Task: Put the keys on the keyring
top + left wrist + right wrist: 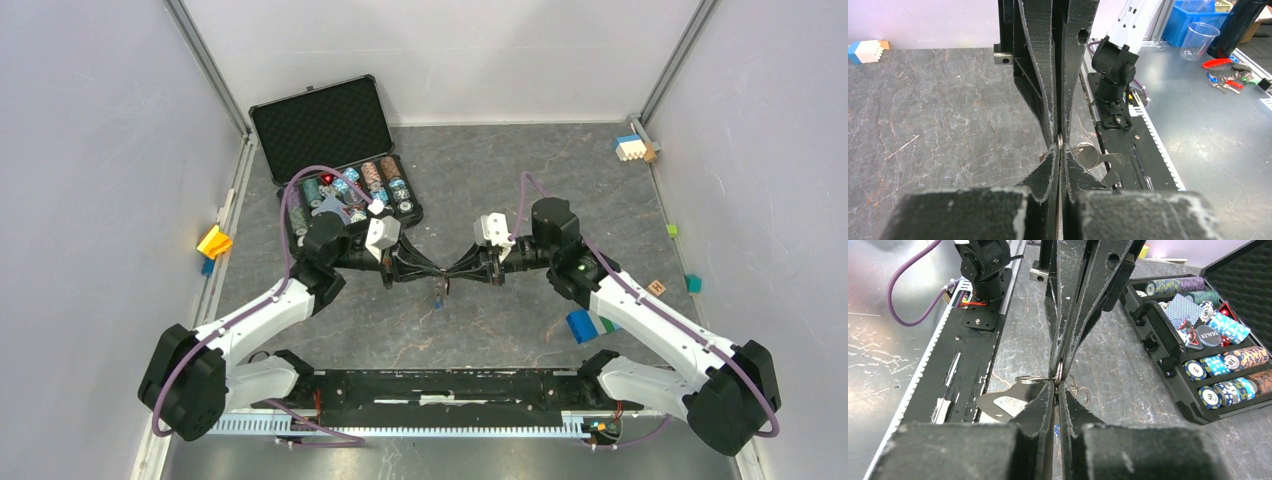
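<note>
- The left gripper [1059, 152] has its fingers [1045, 172] clenched on the keyring [1034, 379], a thin steel wire loop held right at the fingertips.
- The right gripper [1057, 390] meets it tip to tip. Its fingers [1040, 407] stand almost together, and I cannot tell whether they grasp anything.
- The keys [441, 288] dangle just below the meeting fingertips, one with a blue tag [438, 304].
- Risk: the smooth, springy wire may twist out of so small a pinch if the opposing fingers tug sideways, dropping everything.
- Risk: the fingertips, nearly touching, may collide.
- The fingers are matte black, grainy, wedge-shaped plastic with edges scuffed white. A flat shiny metal plate [1003, 405] juts out beside the right fingertips.
</note>
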`<state>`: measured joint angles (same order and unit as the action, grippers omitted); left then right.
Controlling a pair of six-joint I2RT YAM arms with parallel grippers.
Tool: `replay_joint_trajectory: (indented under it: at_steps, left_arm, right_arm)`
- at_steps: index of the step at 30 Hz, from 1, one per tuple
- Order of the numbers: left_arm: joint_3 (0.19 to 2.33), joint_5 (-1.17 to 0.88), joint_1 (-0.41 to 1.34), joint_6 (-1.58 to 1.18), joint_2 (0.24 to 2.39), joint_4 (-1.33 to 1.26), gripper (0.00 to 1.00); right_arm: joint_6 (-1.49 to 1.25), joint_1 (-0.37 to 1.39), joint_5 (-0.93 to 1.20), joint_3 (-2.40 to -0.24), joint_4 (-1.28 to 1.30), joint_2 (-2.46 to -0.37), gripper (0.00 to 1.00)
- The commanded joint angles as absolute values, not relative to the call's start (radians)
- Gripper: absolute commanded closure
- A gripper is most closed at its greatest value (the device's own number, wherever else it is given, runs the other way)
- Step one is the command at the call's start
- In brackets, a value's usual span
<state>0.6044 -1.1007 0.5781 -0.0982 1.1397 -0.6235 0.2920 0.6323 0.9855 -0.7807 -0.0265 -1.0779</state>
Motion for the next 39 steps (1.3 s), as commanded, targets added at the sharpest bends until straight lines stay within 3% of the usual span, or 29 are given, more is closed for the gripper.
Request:
replay_joint_trajectory:
  at_steps: [1,7,13,20,26,39]
  left_arm:
    - [0.599,-1.086,0.577,-0.127,1.124,-0.697,0.98]
    - [0.615,-1.083,0.577,0.047,1.115,-0.514,0.96]
    - [0.764,-0.978,0.577,0.345,1.105,-0.063,0.71]
    - [0.851,-0.930,0.582,0.447,1.102,0.107,0.57]
    - [0.887,-0.923,0.604,0.513,1.116,0.201,0.55]
    - [0.879,-0.887,0.646,0.463,1.173,0.103,0.64]
  right_arm:
    - [0.288,0.629,0.994,-0.779,-0.062,-1.074,0.96]
    - [0.338,0.629,0.935,-0.821,0.024,-1.066,1.00]
    - [0.447,0.650,0.825,-0.887,0.177,-1.080,1.00]
    - [0.490,0.685,0.746,-0.911,0.233,-1.102,1.00]
    - [0.514,0.710,0.688,-0.952,0.286,-1.135,1.00]
    - [0.501,0.735,0.664,-0.968,0.281,-1.146,1.00]
